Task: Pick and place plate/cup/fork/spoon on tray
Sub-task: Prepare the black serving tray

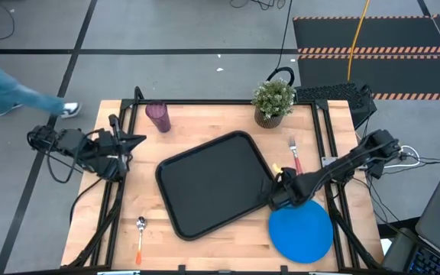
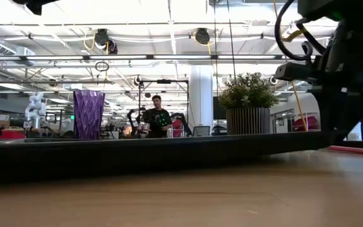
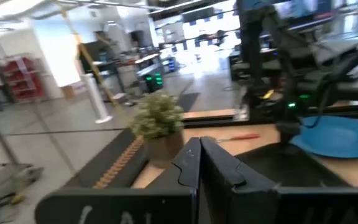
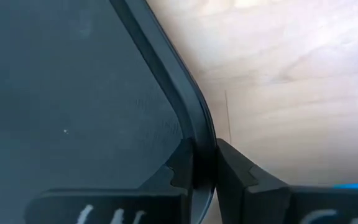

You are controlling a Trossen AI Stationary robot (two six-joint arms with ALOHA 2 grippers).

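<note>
Pinching large black plastic tray's raised rim with right gripper; left gripper seemingly closed, parked left of table.

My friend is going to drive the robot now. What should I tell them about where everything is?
Right gripper: shut on the rim of the black tray, at its corner nearest the blue plate.
Left gripper: shut, holding nothing, waiting at the table's left edge.
Purple cup: upright on the table near the far edge.
Fork: on the table right of the tray.
Spoon: on the table left of the tray, near the front.
Done: nothing is on the tray yet.
Left: plate, cup, fork and spoon all need placing.
</note>
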